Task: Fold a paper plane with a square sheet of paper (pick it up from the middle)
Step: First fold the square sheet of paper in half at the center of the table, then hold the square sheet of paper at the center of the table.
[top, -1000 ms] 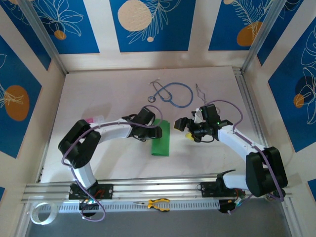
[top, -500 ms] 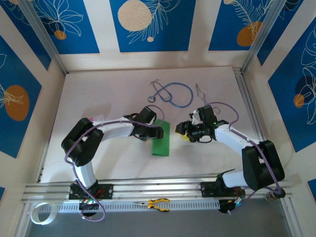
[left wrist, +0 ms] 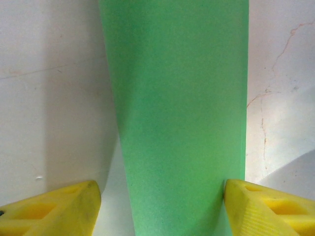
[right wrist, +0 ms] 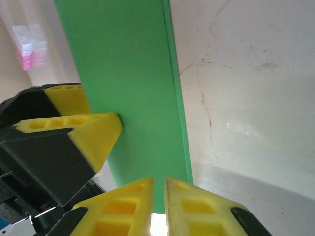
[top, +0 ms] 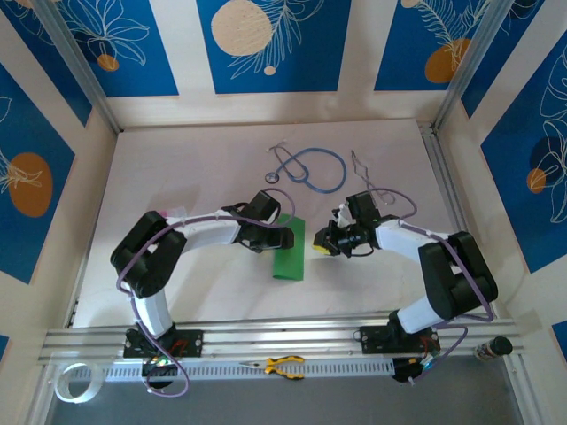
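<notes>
The square sheet of paper [top: 289, 254] lies flat mid-table, bright green and folded into a long narrow strip [left wrist: 182, 98]. My left gripper [top: 282, 237] is low over its far left part and open [left wrist: 162, 196]; its yellow fingers straddle the strip's left edge, the right one on top of the paper, the left one apart on bare table. My right gripper [top: 321, 248] sits just right of the strip, its jaws nearly shut with nothing between them [right wrist: 158, 187]. The green strip [right wrist: 123, 73] lies right ahead of it, with the left gripper's fingers [right wrist: 93, 132] beside. The paper plane is out of view.
A blue stethoscope [top: 310, 168] and a thin wire piece [top: 361, 166] lie at the back. A small pink and white piece [top: 168, 213] [right wrist: 27, 46] sits left by the left arm. Yellow-handled pliers [top: 283, 365] and a tape roll [top: 73, 381] rest by the front rail.
My right gripper has moved left to the strip's right edge and gone from wide open to nearly shut. The left gripper has stayed over the paper, opening slightly.
</notes>
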